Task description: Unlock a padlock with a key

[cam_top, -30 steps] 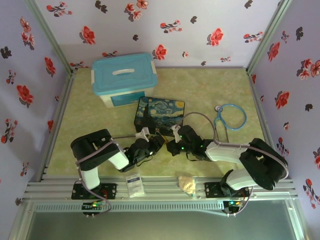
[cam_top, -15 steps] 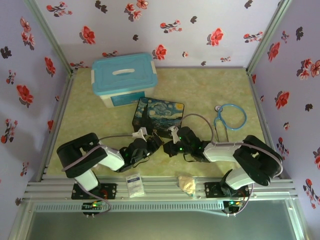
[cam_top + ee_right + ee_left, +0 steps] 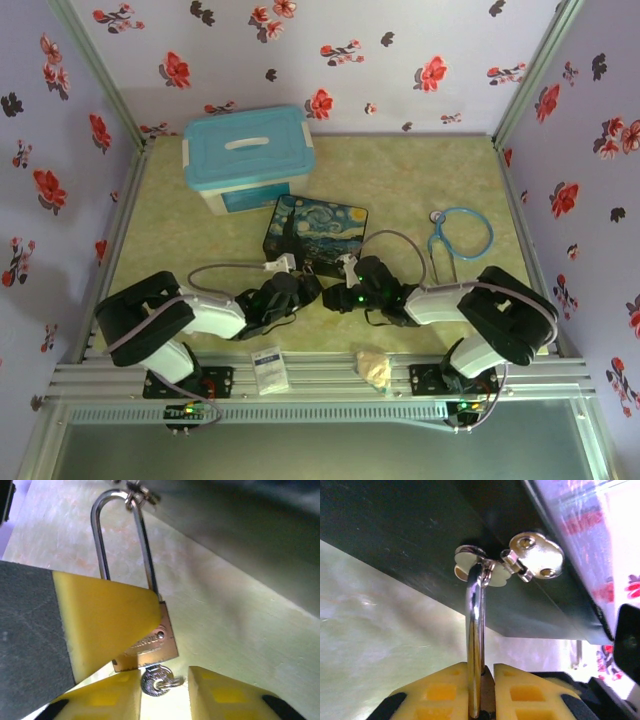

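Left arm (image 3: pixel 200 312) swung outward; right gripper (image 3: pixel 162 692) newly parted around key (image 3: pixel 156 681) seated in padlock (image 3: pixel 150 647).
Left gripper (image 3: pixel 480 682) clamps the shackle (image 3: pixel 475 620), hung on box (image 3: pixel 318 228) hasp (image 3: pixel 532 555); skewed regrasp may dislodge key or twist lock.

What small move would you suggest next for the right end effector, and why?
Probably close the right end effector on the key and turn it: the key sits in the padlock between its open fingers, while the left end effector clamps the shackle.

Overhead view looks down; wrist views (close-up) share the padlock (image 3: pixel 150 649).
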### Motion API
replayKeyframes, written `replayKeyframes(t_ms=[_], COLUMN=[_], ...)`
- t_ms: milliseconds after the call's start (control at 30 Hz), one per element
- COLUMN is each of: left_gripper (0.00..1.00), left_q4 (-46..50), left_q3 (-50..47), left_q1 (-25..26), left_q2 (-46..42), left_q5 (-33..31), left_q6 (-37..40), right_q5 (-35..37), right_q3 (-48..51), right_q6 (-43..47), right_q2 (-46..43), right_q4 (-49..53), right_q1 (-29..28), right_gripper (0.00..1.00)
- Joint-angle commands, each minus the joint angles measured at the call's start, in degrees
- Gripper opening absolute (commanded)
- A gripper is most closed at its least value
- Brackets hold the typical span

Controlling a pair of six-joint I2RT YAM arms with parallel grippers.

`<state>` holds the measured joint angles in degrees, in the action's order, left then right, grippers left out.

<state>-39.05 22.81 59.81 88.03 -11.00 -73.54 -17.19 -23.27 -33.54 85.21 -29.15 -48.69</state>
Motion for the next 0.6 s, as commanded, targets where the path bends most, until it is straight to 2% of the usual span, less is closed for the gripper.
replayKeyframes(t_ms=[0, 233, 567], left_gripper=[0.03, 0.03, 0.08], left_q4=[9.9, 20.1, 37.9], left_q3=[0.9, 3.1, 11.8], left_q1=[-0.6, -2.3, -3.1], left_q2=[-3.2, -6.0, -4.3], left_q5=[-1.0, -0.3, -3.0], left_q6=[5.2, 10.3, 19.4], right_q5=[7.0, 16.9, 19.2], right_q3=[0.9, 1.5, 0.6], right_q6=[-2.5, -4.2, -6.7], right_q2=[-3.8, -7.2, -5.0], right_q4=[0.0, 4.6, 5.1], right_q1=[0.4, 0.6, 0.5], right_gripper=[0.32, 0.35, 0.34])
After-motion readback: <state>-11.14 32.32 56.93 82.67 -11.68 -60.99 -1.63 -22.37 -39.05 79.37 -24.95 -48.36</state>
